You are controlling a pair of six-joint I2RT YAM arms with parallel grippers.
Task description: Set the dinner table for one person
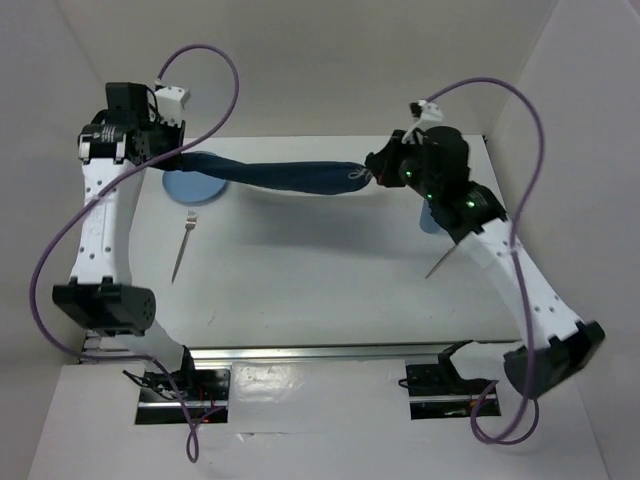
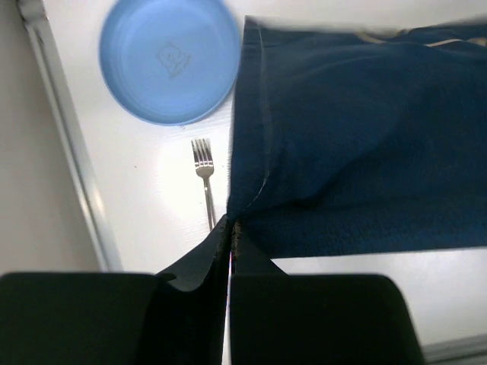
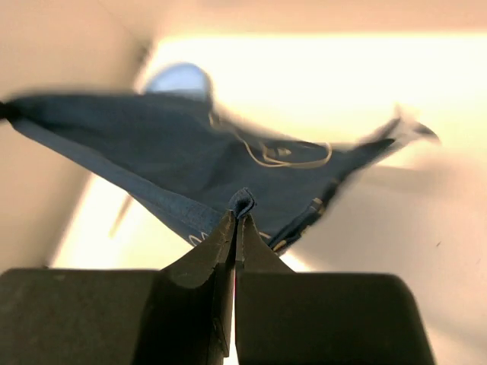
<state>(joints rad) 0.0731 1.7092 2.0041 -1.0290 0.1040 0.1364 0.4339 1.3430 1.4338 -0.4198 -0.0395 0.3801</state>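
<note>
A navy cloth placemat [image 1: 285, 174] hangs stretched in the air between my two grippers, above the far part of the white dinner table [image 1: 320, 290]. My left gripper [image 1: 178, 152] is shut on its left corner; in the left wrist view the jaws [image 2: 230, 224] pinch the hem of the placemat [image 2: 358, 144]. My right gripper [image 1: 375, 175] is shut on the right corner; in the right wrist view it [image 3: 236, 217] pinches a fold of the placemat [image 3: 175, 144].
A blue plate [image 1: 193, 187] lies at the far left, partly under the cloth, also in the left wrist view [image 2: 169, 59]. A fork [image 1: 182, 245] lies near it [image 2: 205, 179]. A knife [image 1: 443, 260] and a small blue cup [image 1: 429, 218] sit under the right arm. A metal rail [image 1: 330, 352] runs along the near edge.
</note>
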